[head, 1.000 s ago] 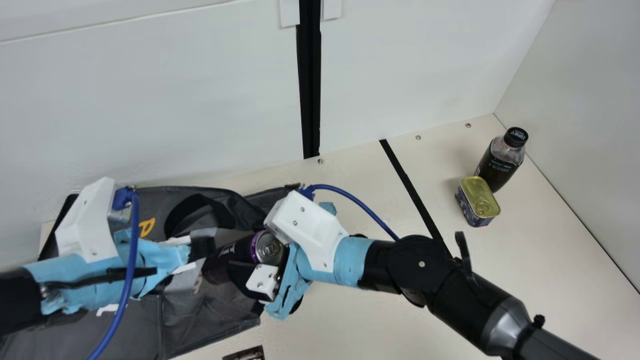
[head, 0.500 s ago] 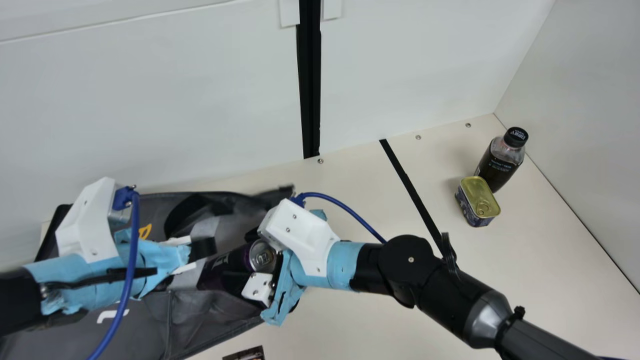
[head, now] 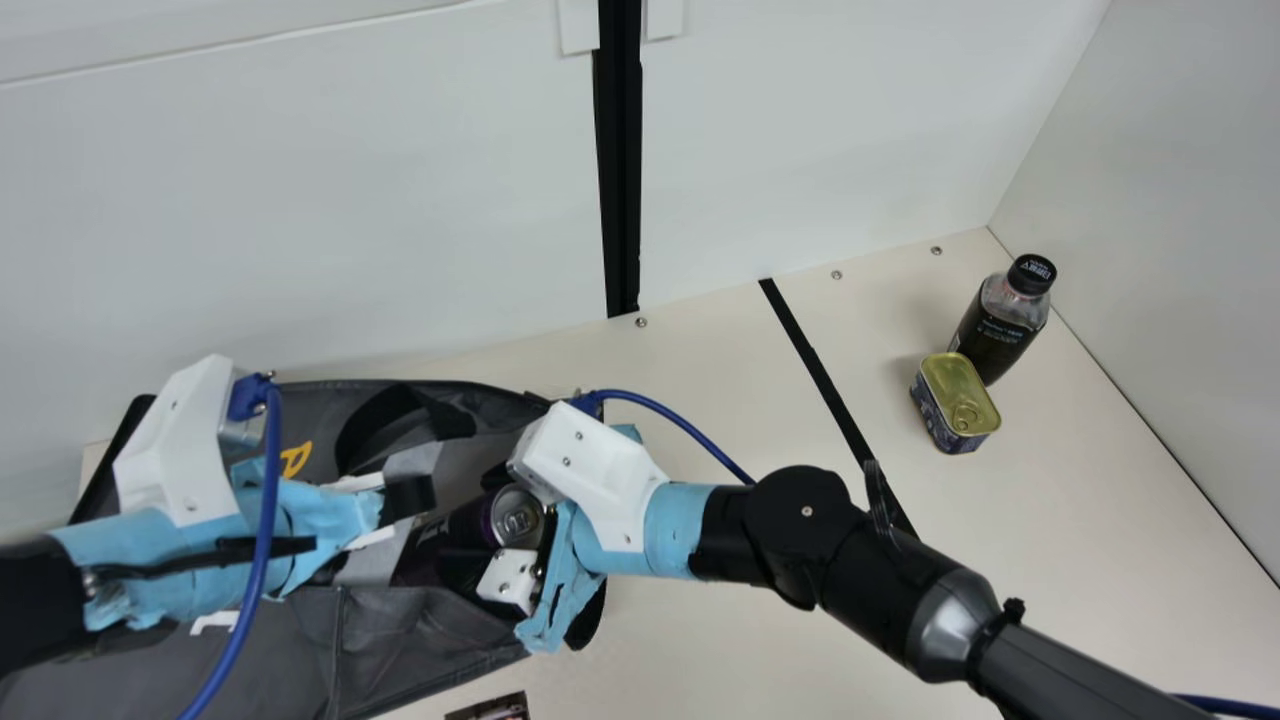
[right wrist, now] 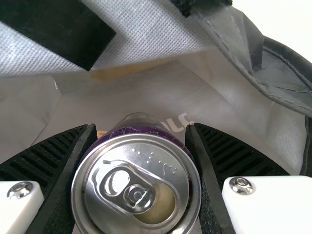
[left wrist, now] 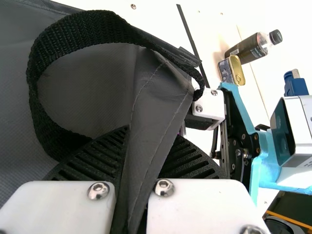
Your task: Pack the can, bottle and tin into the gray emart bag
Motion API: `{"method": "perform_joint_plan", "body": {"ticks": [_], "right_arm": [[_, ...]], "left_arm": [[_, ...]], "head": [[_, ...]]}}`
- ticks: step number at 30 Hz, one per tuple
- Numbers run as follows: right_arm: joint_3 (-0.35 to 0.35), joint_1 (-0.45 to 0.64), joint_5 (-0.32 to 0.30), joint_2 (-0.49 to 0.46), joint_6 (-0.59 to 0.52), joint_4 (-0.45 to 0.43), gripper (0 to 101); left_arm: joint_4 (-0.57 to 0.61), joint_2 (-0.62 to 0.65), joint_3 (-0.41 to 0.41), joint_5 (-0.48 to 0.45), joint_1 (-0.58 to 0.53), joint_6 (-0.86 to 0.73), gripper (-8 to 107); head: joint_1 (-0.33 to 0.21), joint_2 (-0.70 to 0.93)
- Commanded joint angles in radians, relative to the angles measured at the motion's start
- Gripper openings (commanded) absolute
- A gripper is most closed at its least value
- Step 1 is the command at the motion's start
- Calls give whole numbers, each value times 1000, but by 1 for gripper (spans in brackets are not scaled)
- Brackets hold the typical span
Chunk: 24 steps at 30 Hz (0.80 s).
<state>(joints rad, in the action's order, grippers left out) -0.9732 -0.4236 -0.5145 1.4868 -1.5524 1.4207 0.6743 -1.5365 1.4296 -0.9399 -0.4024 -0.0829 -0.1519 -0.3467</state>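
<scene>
At the left, the left gripper (head: pixel 408 497) pinches a fold of the one gray bag (head: pixel 430 640) between its two ribbed fingers. The bag lies spread on the cream table (head: pixel 700 640), with a black strap handle (left wrist: pixel 36 87) looped beside that fold. Its mouth gapes toward the right, and pale lettering shows on the gray lining inside. At that mouth the right gripper (head: pixel 482 522) clasps the one can (head: pixel 516 514), silver lid facing out, purple body pointing into the bag. A dark printed item (head: pixel 490 708), cut off by the main view's bottom edge, lies near the bag. Past one black strip (head: pixel 820 370) on the table, well apart from the bag, sit one tin (head: pixel 958 395), its gold lid up, and just beside it one upright bottle (head: pixel 1000 320), capped, with dark contents.
</scene>
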Motion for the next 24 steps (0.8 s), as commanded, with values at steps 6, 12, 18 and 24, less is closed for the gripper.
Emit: {"method": "perform_joint_plan", "body": {"ticks": [6, 12, 18, 24], "right_arm": [[-7, 2, -2, 7, 7, -16, 40], [-11, 2, -1, 7, 22, -34, 60], [-13, 1, 6, 2, 41, -53, 80], [-12, -5, 19, -10, 68, -75, 91]], "left_arm": [[0, 0, 0, 0, 0, 0, 10], [0, 0, 0, 0, 0, 0, 10], [0, 0, 0, 0, 0, 0, 10], [0, 0, 0, 0, 0, 0, 10]], "head": [[-23, -2], [-23, -2], [-23, -2], [-23, -2]]}}
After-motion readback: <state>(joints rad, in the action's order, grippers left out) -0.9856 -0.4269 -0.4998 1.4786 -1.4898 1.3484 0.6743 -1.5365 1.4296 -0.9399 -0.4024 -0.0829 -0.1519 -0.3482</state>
